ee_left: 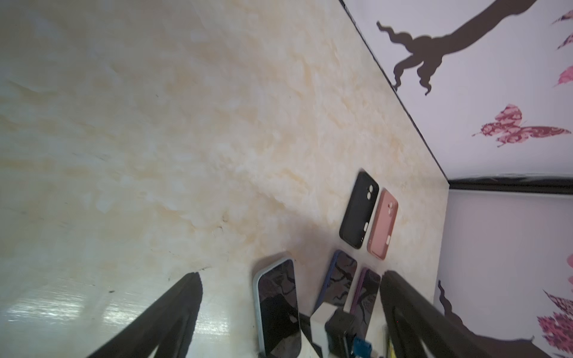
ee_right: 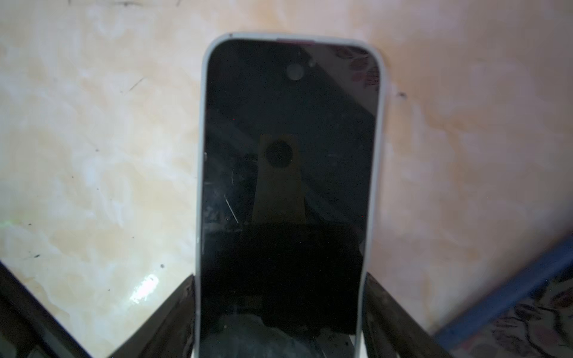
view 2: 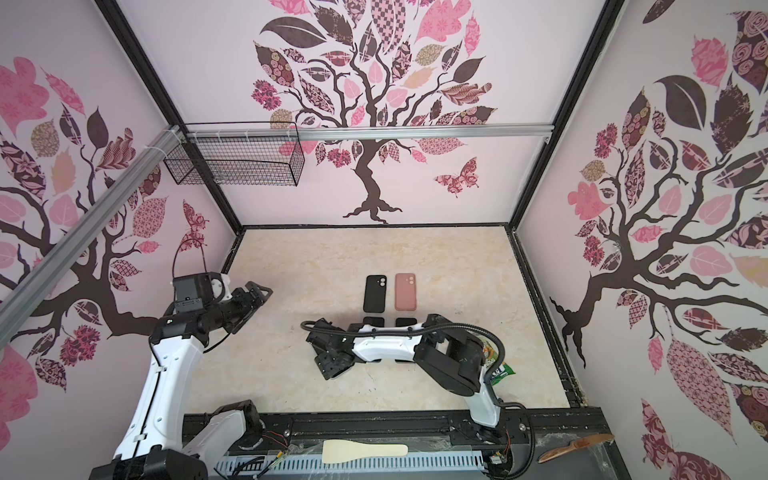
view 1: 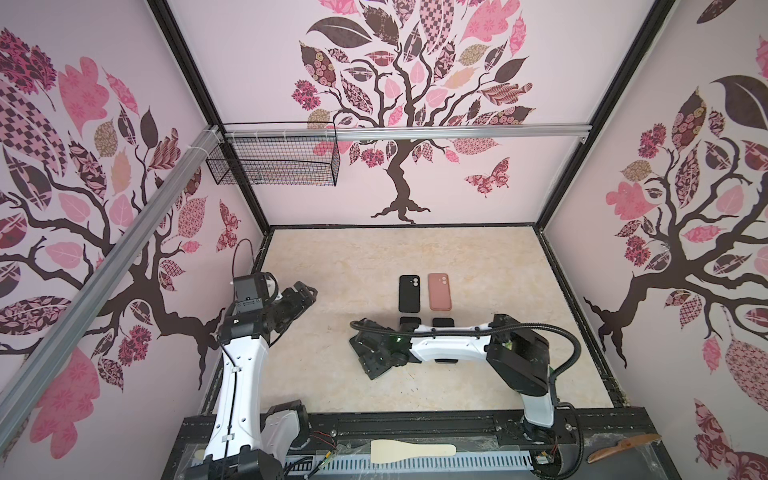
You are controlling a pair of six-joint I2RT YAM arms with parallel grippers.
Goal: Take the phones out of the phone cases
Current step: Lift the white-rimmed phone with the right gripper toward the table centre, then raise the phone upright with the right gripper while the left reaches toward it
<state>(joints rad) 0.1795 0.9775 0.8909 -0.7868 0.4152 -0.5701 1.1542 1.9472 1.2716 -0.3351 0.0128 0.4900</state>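
Step in hand, as we read it: securing the cased phone before the strip. The right gripper sits low over the table, its jaws pressed against both long sides of the pale phone case at one end. The phone is fully seated in it, screen up. We can't tell if it lies flat or is a touch lifted. In both top views the right arm hides it; it sits nearer the robot than the black case and to that case's left.

The left gripper hangs raised, well left of the black case, jaws wide apart, nothing in them.

Next move, we judge: bring the left gripper to the phone's free end and catch the rim at a corner to peel it back. The rim looks thin, so the fingertip has to land on the lip, not the glass. The right grip on the case sides may pin the case shut, and a regrip could be needed.

Room: bare table left of the black case, so the left arm has a clear run. The other side is tight. The pink case lies just beside the black case, and two more lie just on its robot side — the blue-cased phone and the purple-cased phone, both near the held one. Peel away from them.
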